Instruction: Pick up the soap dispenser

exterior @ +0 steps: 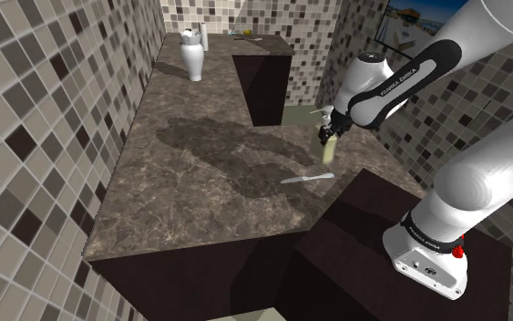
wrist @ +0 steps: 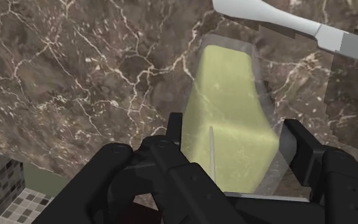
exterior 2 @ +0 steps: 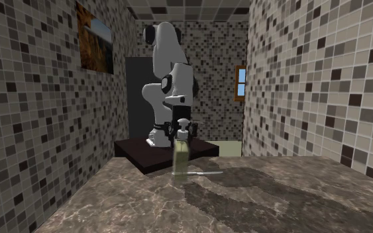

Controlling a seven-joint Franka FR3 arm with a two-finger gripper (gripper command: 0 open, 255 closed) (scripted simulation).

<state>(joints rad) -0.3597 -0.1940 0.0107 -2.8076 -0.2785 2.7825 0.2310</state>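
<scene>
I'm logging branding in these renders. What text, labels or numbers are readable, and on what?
"FRANKA EMIKA": upper dark band of the arm, above the soap dispenser.
Lettering on the lower dark band: too small to read.
Soap dispenser: no label.

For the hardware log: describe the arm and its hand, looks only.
The arm has rounded glossy white links with black joints; a black band carries white FRANKA EMIKA lettering. A small red detail sits near its base. The hand is all black, with two blocky fingers.
</scene>
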